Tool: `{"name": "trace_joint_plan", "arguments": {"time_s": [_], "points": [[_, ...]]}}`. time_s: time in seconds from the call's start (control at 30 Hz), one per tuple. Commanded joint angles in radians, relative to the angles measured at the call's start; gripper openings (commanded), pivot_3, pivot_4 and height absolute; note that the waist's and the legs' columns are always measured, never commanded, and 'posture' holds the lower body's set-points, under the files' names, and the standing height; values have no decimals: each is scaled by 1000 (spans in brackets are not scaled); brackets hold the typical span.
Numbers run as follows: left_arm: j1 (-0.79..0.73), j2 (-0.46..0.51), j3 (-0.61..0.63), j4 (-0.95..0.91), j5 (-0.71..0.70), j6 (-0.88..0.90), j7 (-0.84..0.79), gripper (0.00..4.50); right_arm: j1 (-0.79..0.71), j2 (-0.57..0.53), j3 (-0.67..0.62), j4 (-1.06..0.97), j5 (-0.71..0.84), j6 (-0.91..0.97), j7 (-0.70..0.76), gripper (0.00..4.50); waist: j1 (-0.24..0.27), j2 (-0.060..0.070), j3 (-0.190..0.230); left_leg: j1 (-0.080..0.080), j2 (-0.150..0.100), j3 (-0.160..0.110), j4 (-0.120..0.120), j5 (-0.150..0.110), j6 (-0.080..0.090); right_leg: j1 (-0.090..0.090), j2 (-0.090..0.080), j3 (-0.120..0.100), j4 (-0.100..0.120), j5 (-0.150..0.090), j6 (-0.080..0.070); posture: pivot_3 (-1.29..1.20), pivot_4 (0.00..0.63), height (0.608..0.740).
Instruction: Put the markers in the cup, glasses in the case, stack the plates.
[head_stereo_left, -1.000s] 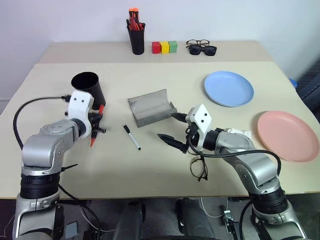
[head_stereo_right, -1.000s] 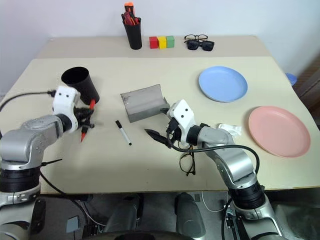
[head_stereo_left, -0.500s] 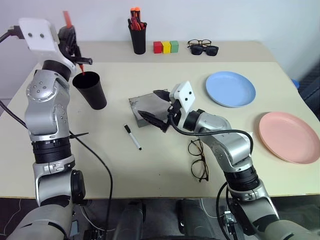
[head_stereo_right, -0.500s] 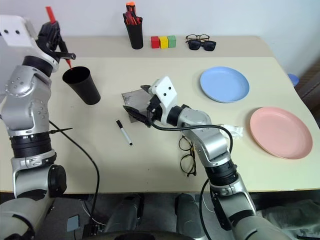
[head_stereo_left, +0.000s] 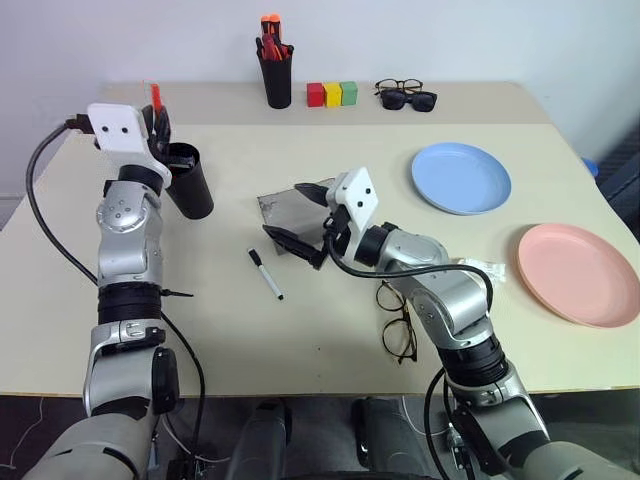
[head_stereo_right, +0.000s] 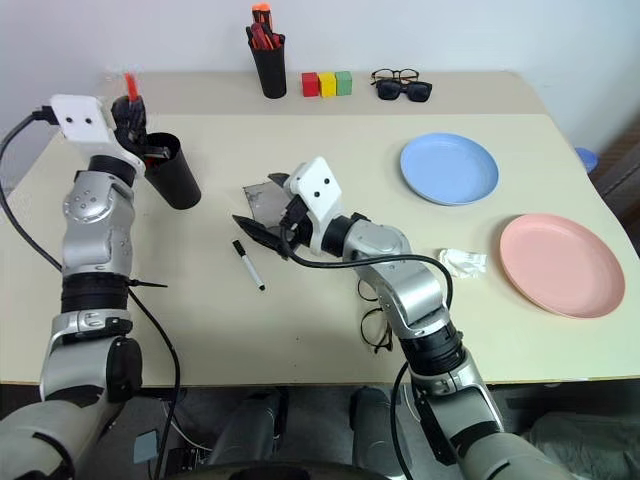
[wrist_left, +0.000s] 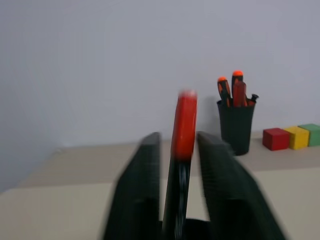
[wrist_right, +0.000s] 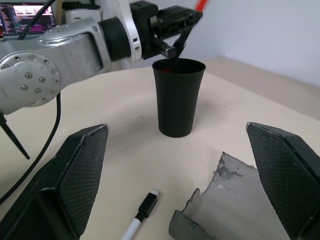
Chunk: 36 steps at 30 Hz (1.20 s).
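**Red marker poised over the cup; white marker, glasses and plates not yet placed**

The left gripper (head_stereo_left: 160, 118) stands over the cup (head_stereo_left: 189, 180) near the table's (head_stereo_left: 330, 340) left edge, the red marker (wrist_left: 183, 127) upright between its fingers (wrist_left: 137, 190); whether they clamp it or have let go cannot be told. The right gripper (head_stereo_left: 305, 218), fingers wide apart and empty, hangs over the open case (head_stereo_left: 283, 205) at mid-table. The white marker (head_stereo_left: 265, 274) lies just in front of the case, the glasses (head_stereo_left: 397, 321) nearer the front edge, right of centre. The blue plate (head_stereo_left: 461, 177) and pink plate (head_stereo_left: 578, 272) sit apart toward the right edge.

Handling, as judged: the markers look light, stiff and smooth, best pinched mid-barrel. The wire glasses appear fragile and springy; take them at the bridge or a hinge, not the lenses. The plates seem rigid, shallow and slippery; grip the rim.
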Motion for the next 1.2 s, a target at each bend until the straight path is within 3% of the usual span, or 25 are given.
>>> {"name": "trace_joint_plan", "arguments": {"time_s": [0.03, 0.07, 0.13, 0.23, 0.33, 0.43, 0.53, 0.67, 0.93, 1.03, 1.2], "points": [[5, 11, 26, -83, -26, -30, 1, 3128, -8, -1, -10, -56, 2, -3, -6, 4500, 0, 0, 0, 0, 0, 0, 0, 0, 0, 0, 0, 0, 0, 0, 0, 0, 150, 740], [12, 14, 31, -118, -42, -19, -8, 3523, -7, -3, -10, -57, 3, -2, -6, 4500, 0, 0, 0, 0, 0, 0, 0, 0, 0, 0, 0, 0, 0, 0, 0, 0, 150, 740], [40, 28, 29, -221, -79, 20, -47, 3523, -6, -9, -12, -57, 1, 0, -5, 4500, 0, 0, 0, 0, 0, 0, 0, 0, 0, 0, 0, 0, 0, 0, 0, 0, 150, 740], [144, 75, 11, -474, -245, 225, -176, 3523, 0, -30, -23, -55, 2, -1, 2, 4500, -2, 0, 0, 0, 0, 0, 0, 0, 0, 0, 0, 0, 0, 0, 0, 0, 150, 740], [367, 248, -40, -724, -375, 432, -401, 4361, -3, -62, -43, -30, 1, -10, 15, 4500, -24, 0, 0, 0, 1, 0, -1, 0, 0, 0, 0, 1, 0, 0, 0, 0, 150, 740], [467, 385, -90, -788, -382, 500, -538, 4443, -8, -79, -50, -13, 3, -15, 25, 4500, -24, 1, 1, 1, 1, 1, -2, 0, 0, 0, 0, 1, 0, 0, -1, 0, 150, 740], [494, 490, -185, -779, -341, 490, -702, 4443, -15, -84, -52, 5, 2, -21, 37, 4500, -23, 1, 1, 1, 2, 0, -1, 0, 0, 0, 2, 0, 0, 0, -2, 0, 150, 740], [404, 565, -396, -663, -131, 280, -907, 4443, -12, -84, -45, 3, 1, -26, 53, 4500, -19, 2, 1, 1, 2, 1, -1, 0, 0, 1, 2, 1, -1, -1, -2, 0, 150, 740], [136, 473, -628, -291, 80, 6, -1160, 4443, 14, -74, -37, -44, 3, -11, 42, 4500, -22, 2, 1, 1, 2, 1, -2, 0, 0, 0, 2, 1, 0, 0, -2, 0, 150, 740], [85, 430, -667, -181, 119, -75, -1219, 3686, 30, -80, -42, -68, 1, 1, 30, 4500, -23, 1, 1, 0, 2, 2, -2, 0, 1, -1, 2, 1, 0, 0, -1, 0, 150, 740], [53, 386, -686, -67, 155, -149, -1275, 1208, 56, -94, -58, -104, 1, 23, 8, 4500, -23, 1, 1, 0, 2, 1, -1, 0, 1, -1, 2, 1, 0, 0, -1, 0, 150, 740]]}}
